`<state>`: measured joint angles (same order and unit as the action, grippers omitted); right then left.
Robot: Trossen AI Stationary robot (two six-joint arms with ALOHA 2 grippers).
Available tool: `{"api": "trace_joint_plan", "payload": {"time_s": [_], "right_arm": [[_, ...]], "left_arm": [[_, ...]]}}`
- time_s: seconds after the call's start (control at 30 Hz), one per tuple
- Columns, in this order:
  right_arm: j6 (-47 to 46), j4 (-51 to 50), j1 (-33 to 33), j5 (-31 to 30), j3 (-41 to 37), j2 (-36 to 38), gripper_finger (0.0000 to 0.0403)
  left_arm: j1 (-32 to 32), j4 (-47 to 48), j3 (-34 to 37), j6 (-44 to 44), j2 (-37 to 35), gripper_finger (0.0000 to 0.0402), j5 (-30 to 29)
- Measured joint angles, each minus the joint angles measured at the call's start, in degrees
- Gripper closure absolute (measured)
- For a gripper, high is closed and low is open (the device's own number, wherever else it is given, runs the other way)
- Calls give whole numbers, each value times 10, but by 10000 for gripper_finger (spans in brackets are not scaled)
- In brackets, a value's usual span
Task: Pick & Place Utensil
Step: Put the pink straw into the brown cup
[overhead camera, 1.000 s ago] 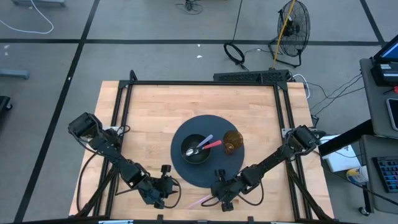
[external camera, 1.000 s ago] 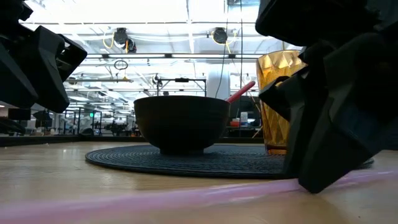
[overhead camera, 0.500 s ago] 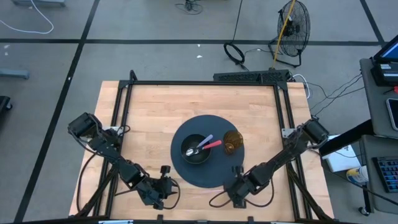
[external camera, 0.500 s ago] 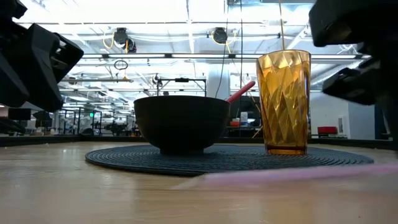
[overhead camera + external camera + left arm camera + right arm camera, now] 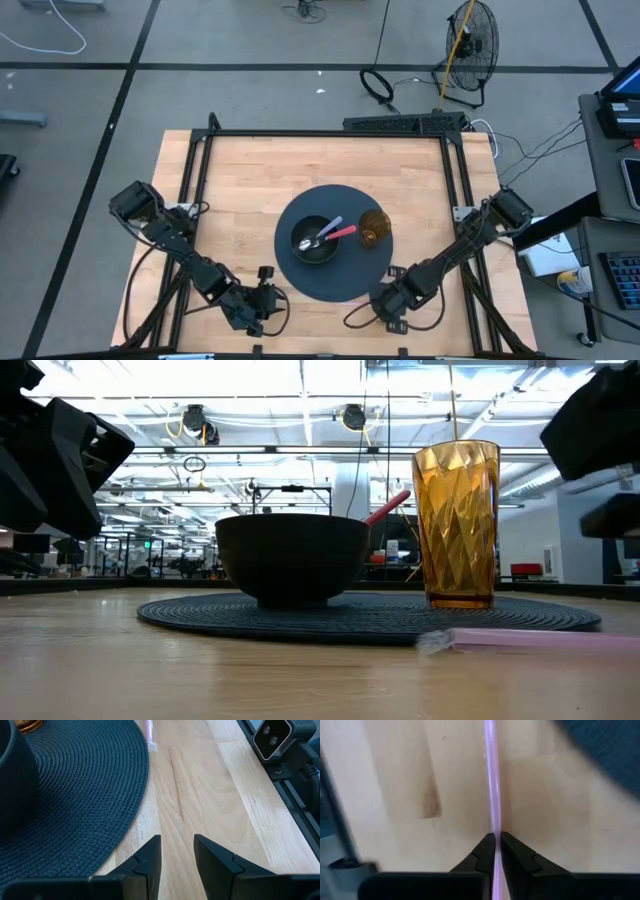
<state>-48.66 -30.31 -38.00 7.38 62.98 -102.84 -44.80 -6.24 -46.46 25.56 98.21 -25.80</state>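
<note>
1. The right gripper (image 5: 494, 840) has its fingers pressed together on the pink utensil (image 5: 492, 780), pinching the thin shaft near one end. The rest of the shaft runs straight out ahead of the fingertips over bare wood.
2. A second ago this gripper sat further toward the left arm along the table's front edge. It has since pulled back toward its own side, taking the utensil with it, so the pick looks made.
3. From table height the utensil's free end sits very low. I cannot tell whether it rests on the wood or has just cleared it.
4. Just beyond the gripper is the dark woven mat (image 5: 345, 285). Further on stand the bowl (image 5: 290, 555), which already holds utensils, and the amber glass (image 5: 457, 525). The bowl is probably the drop spot, so a lift and carry remain.
5. Farthest off, the left gripper (image 5: 177, 842) waits at the mat's other side, fingers spread and holding nothing.
</note>
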Motion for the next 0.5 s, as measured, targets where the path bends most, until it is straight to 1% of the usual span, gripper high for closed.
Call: {"api": "trace_joint_plan", "payload": {"time_s": [0.13, 0.37, 0.5], "right_arm": [[5, 3, 0, 4, 0, 0, 359], [10, 2, 3, 5, 0, 2, 309], [14, 1, 8, 3, -1, 8, 293]], "left_arm": [[0, 0, 0, 0, 0, 279, -2], [0, 0, 0, 0, 0, 279, -3], [0, 0, 0, 0, 0, 279, -3]]}}
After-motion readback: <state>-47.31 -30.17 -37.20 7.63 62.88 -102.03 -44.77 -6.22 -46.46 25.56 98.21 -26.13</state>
